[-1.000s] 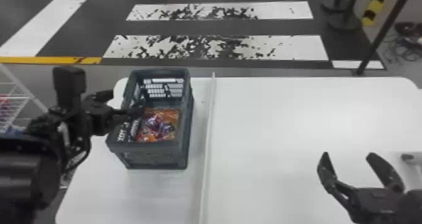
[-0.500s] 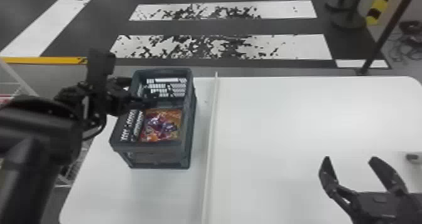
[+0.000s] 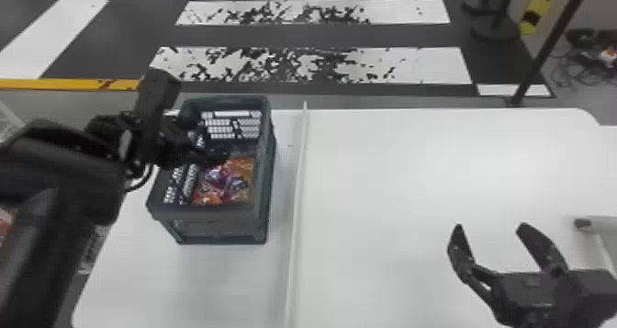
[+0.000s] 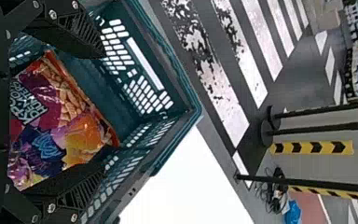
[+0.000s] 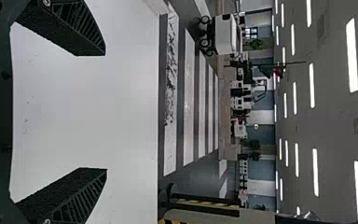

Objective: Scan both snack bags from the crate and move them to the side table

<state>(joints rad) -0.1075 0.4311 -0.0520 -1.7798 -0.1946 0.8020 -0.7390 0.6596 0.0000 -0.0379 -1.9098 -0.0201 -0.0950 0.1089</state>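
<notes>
Left gripper (image 4: 103,111): While its two fingers stand apart with nothing pinched, it points in at the crate (image 3: 220,226), whose walls lie beyond and around the tips.
Snack bag (image 4: 70,121): inside the crate, ahead of the left gripper and in line with the gap between its fingers, printed face towards them; whether the second bag lies underneath, I cannot tell.
Handling: probably light and soft, a slick film over loose pieces that shift and crush under a hard squeeze.
Where to hold: across the plump middle, with the pads flat and the squeeze gentle; the thin sealed edge (image 4: 112,133) could slip or tear.
Next move: likely lower until the fingers straddle the bag, then close slowly, keeping clear of the crate wall.
Right gripper (image 3: 490,227): fingers spread and empty, over the white tabletop (image 3: 390,189), well apart from the left gripper.
</notes>
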